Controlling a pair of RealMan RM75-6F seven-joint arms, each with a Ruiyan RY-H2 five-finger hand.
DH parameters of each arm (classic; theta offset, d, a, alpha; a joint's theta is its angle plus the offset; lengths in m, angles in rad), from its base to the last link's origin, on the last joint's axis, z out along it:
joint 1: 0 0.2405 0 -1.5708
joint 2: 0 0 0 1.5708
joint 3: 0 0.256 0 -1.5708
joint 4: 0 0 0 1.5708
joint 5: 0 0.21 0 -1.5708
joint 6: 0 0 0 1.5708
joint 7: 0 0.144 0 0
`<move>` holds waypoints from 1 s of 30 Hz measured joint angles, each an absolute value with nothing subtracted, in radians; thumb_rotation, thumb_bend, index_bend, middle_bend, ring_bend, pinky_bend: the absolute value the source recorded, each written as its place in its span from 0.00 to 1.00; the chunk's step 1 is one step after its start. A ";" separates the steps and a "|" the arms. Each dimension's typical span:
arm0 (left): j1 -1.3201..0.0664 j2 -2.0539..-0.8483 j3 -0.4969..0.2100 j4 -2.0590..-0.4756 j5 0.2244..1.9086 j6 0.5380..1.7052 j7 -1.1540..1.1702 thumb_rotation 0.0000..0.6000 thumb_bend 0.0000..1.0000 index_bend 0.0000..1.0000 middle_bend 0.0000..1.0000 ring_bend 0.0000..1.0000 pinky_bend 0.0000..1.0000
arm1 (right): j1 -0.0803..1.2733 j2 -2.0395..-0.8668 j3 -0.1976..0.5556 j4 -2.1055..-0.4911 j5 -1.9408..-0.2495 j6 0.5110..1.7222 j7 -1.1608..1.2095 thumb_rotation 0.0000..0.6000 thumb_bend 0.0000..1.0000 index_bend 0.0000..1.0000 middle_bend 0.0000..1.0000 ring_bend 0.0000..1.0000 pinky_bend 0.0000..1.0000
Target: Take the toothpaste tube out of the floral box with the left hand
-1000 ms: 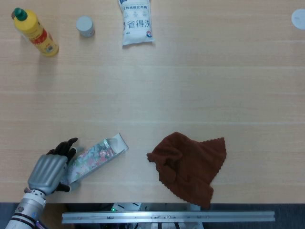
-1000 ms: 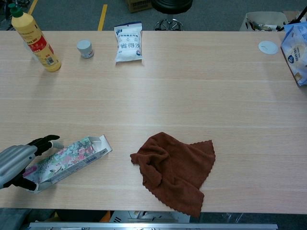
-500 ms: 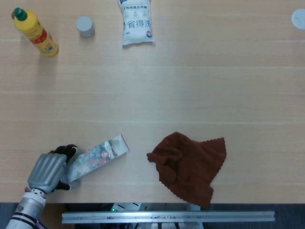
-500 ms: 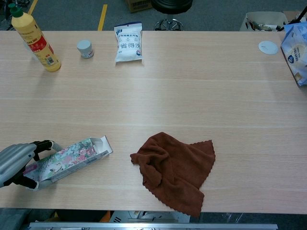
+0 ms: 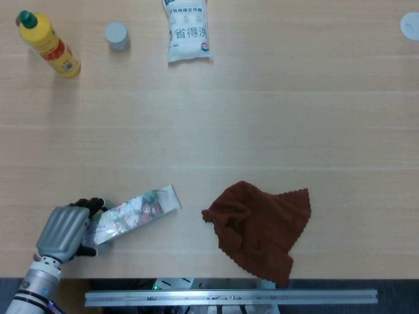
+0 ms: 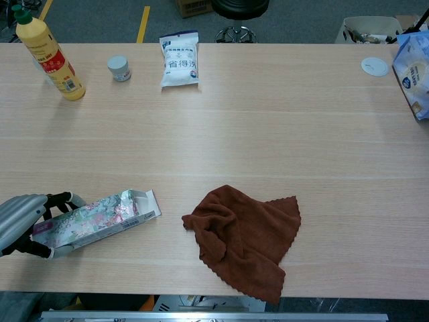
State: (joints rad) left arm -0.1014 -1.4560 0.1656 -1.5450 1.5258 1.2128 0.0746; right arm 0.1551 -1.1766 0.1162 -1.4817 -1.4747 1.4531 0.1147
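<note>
Toothpaste tube: not visible, presumably inside the long floral-printed cardboard box lying lower left on the pale wooden table | your grey left hand grips the box's near end, flap end open | extraction not started | right hand unseen.

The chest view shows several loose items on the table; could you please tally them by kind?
Bottles: 1, yellow bottle
Jars: 1, small jar
Bags: 2, white bag, blue bag
Boxes: 1, floral box
Cloths: 1, brown cloth
Discs: 1, white disc
Total: 7
</note>
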 measured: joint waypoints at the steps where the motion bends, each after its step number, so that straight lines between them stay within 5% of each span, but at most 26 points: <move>1: -0.103 -1.453 0.164 -1.546 1.530 1.217 0.073 1.00 0.17 0.38 0.35 0.34 0.47 | 0.155 -1.177 0.116 -1.482 -1.475 1.453 0.115 1.00 0.05 0.31 0.32 0.21 0.33; 30: -0.234 -1.270 0.023 -1.663 1.533 1.231 0.349 1.00 0.17 0.38 0.37 0.35 0.47 | 0.166 -1.181 0.115 -1.473 -1.476 1.436 0.124 1.00 0.05 0.31 0.32 0.21 0.33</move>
